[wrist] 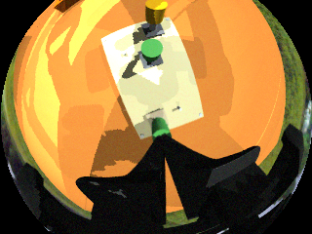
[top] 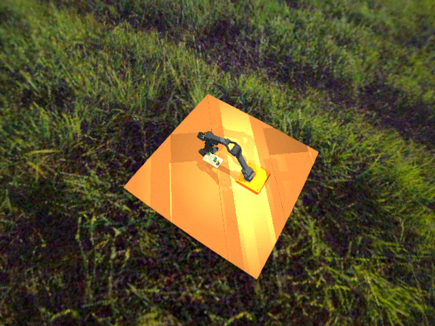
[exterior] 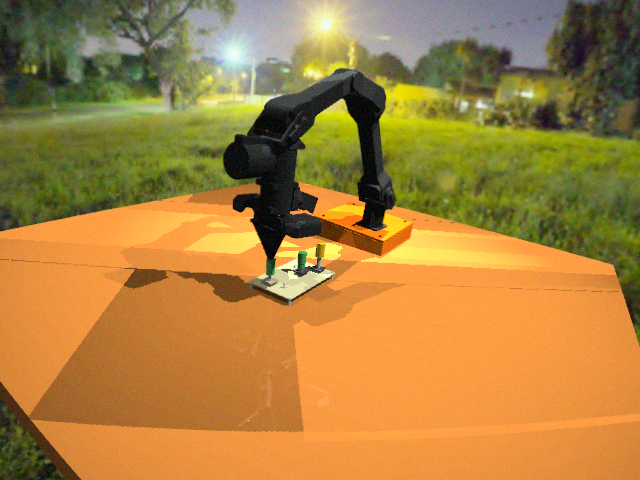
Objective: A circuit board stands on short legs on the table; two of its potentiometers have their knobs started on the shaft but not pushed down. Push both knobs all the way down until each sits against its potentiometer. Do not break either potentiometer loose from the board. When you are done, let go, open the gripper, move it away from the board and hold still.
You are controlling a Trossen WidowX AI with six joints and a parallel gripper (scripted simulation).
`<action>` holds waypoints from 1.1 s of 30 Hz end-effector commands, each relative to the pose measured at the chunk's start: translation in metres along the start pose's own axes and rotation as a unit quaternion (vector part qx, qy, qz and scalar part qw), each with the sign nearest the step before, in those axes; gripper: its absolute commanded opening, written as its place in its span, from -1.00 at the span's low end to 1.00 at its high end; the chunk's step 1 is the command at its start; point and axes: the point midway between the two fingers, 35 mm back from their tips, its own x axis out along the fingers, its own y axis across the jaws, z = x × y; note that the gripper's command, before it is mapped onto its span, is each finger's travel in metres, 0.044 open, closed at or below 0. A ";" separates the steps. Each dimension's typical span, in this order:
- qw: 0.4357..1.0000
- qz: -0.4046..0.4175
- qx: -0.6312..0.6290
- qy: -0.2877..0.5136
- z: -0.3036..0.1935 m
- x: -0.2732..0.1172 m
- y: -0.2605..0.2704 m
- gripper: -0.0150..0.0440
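Note:
The cream circuit board (exterior: 305, 285) (wrist: 180, 88) stands on short legs. My gripper (exterior: 271, 256) (wrist: 162, 139) is shut and empty, its joined tips at the top of the outer green knob (exterior: 270, 267) (wrist: 160, 127). That knob is upright, just above its grey potentiometer (exterior: 269, 281); whether it touches it is unclear. A second green knob (exterior: 301, 259) (wrist: 152, 49) stands low over a dark potentiometer. The yellow knob (exterior: 320, 250) (wrist: 156, 13) stands higher, with grey shaft showing between it and its dark potentiometer (wrist: 154, 30).
The arm's base stands on an orange block (top: 262, 180) (exterior: 398, 237) beyond the yellow knob's end of the board. A small upright pin (exterior: 283, 285) is on the board near the outer green knob. The arm arches above the board, and shadows cross the table (top: 196, 200) (exterior: 413, 361).

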 end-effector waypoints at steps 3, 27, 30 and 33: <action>1.000 -0.001 0.002 -0.006 0.001 0.010 -0.001 -0.49; 1.000 -0.001 0.002 -0.006 0.001 0.011 -0.001 -0.49; 1.000 -0.001 0.002 -0.006 0.001 0.011 -0.001 -0.49; 1.000 -0.001 0.002 -0.006 0.001 0.012 -0.001 -0.49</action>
